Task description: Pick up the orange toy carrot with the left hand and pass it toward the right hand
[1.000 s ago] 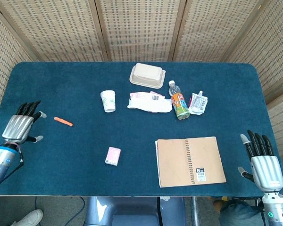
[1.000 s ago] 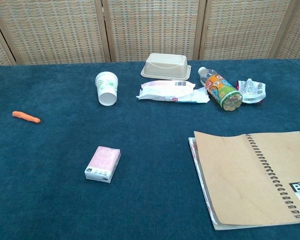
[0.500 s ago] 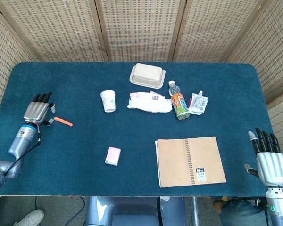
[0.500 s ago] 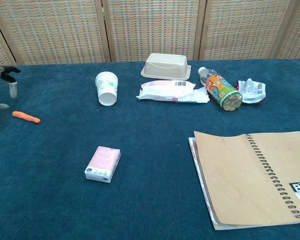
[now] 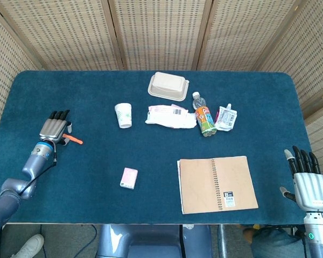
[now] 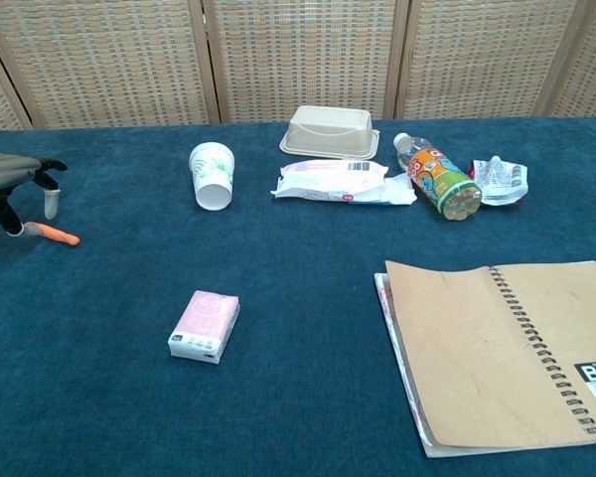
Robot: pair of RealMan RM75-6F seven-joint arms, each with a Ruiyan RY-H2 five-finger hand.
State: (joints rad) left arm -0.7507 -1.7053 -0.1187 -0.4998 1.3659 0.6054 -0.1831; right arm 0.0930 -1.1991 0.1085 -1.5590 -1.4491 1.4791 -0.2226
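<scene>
The orange toy carrot (image 5: 75, 141) (image 6: 58, 236) lies flat on the blue table near its left side. My left hand (image 5: 55, 128) (image 6: 18, 177) is down at the table by the carrot's left end, fingers side by side and pointing mostly forward, with the thumb tip beside that end. Nothing is held in it. My right hand (image 5: 304, 181) stays at the table's front right corner, fingers straight and apart, empty, and only the head view shows it.
A paper cup (image 5: 124, 115), a takeout box (image 5: 168, 86), a wipes pack (image 5: 169, 116), a lying bottle (image 5: 204, 119) and a pouch (image 5: 225, 118) sit at the back centre. A pink tissue pack (image 5: 128, 178) and a spiral notebook (image 5: 217, 184) lie nearer the front.
My left hand has moved right and forward from the table's left edge until it is down by the carrot. The right hand has shifted slightly to the right. The carrot has not moved.
</scene>
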